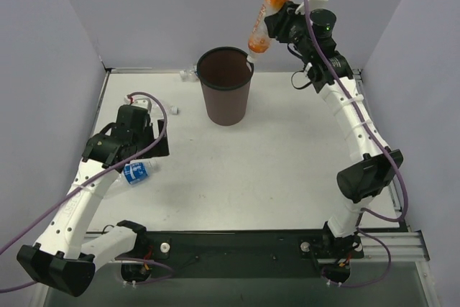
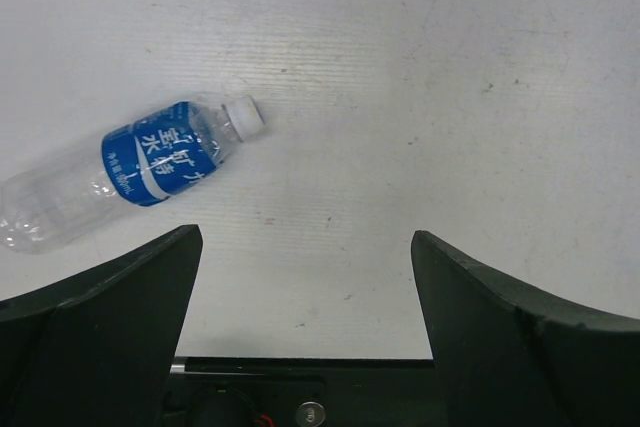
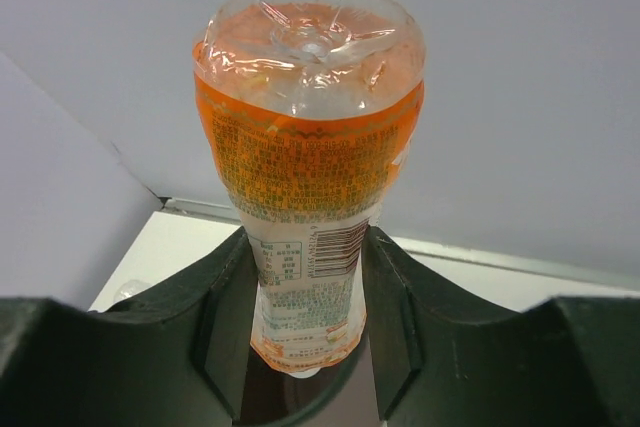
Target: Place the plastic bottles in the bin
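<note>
Top external: right jaws grip orange bottle (image 1: 262, 25) cap-down over bin (image 1: 225, 106); left jaws wide, empty.

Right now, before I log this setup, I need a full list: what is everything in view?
Bin: one, dark brown, far middle of the table.
Orange bottle: one, cap down, held above the bin's right rim.
Blue-labelled bottle: one, clear, lying on the table near the left arm.
Clear bottle: one, behind the bin's left side, by the far edge.
White cap: one, left of the bin; its bottle too faint to tell.
Table: one, white.
Walls: three, pale grey.
Arms: two, white and black, bases at the near edge.
Left claw: black, open over the table.
Right claw: black, shut on the orange bottle.
</note>
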Robot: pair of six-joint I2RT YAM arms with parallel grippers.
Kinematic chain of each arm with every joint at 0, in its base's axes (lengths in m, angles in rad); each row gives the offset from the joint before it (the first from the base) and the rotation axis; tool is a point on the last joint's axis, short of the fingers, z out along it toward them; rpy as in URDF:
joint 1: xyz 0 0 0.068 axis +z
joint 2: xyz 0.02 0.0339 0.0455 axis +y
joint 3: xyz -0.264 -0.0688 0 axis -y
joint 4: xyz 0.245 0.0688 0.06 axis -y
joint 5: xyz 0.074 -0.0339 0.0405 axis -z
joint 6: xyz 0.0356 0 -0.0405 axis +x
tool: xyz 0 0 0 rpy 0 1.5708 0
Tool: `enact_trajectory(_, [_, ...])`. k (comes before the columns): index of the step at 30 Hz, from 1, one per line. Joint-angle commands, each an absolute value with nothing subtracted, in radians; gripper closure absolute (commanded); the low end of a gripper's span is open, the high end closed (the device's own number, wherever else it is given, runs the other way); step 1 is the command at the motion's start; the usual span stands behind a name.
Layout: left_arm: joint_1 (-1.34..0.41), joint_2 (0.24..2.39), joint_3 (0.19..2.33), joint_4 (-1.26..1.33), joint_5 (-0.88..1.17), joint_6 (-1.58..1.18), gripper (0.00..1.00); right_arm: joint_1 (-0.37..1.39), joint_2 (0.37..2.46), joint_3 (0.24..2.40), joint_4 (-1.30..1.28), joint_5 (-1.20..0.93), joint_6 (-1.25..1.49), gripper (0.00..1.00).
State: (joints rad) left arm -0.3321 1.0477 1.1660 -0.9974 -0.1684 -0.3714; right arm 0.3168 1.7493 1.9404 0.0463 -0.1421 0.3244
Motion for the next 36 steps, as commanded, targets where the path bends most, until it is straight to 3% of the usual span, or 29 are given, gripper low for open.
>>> enact_trajectory(1, [-0.327,1.035,1.215,-1.071,-0.32,-0.333,0.03,0.38,1.824,2.052,0.155,-0.187,0.232,0.69])
enact_trajectory(6, [-0.305,1.005,1.206,-1.141,-0.368,-0.351,0.03,0.405,1.928,2.101,0.181,-0.166,0.23,0.66])
enact_trajectory(7, [-0.301,1.002,1.207,-1.158,-0.365,-0.357,0.03,0.406,1.942,2.105,0.187,-0.154,0.232,0.51])
enact_trajectory(9, [-0.284,0.997,1.212,-1.175,-0.356,-0.373,0.02,0.407,1.973,2.117,0.187,-0.147,0.221,0.38])
enact_trajectory(10, [-0.279,0.996,1.213,-1.187,-0.351,-0.377,0.03,0.41,1.979,2.121,0.186,-0.137,0.218,0.21])
enact_trajectory(13, [-0.249,0.996,1.215,-1.196,-0.338,-0.397,0.03,0.41,1.982,2.134,0.172,-0.106,0.224,0.1])
enact_trajectory(19, [-0.129,1.052,1.19,-1.16,-0.273,-0.465,0.02,0.41,1.875,2.027,0.16,-0.117,0.225,0.1])
enact_trajectory(27, [0.055,1.108,1.086,-1.062,-0.131,-0.863,0.03,0.41,1.652,1.773,0.201,-0.166,0.273,0.12])
enact_trajectory(36, [0.136,1.055,0.982,-1.016,-0.205,-1.328,0.03,0.387,1.591,1.701,0.187,-0.195,0.294,0.12])
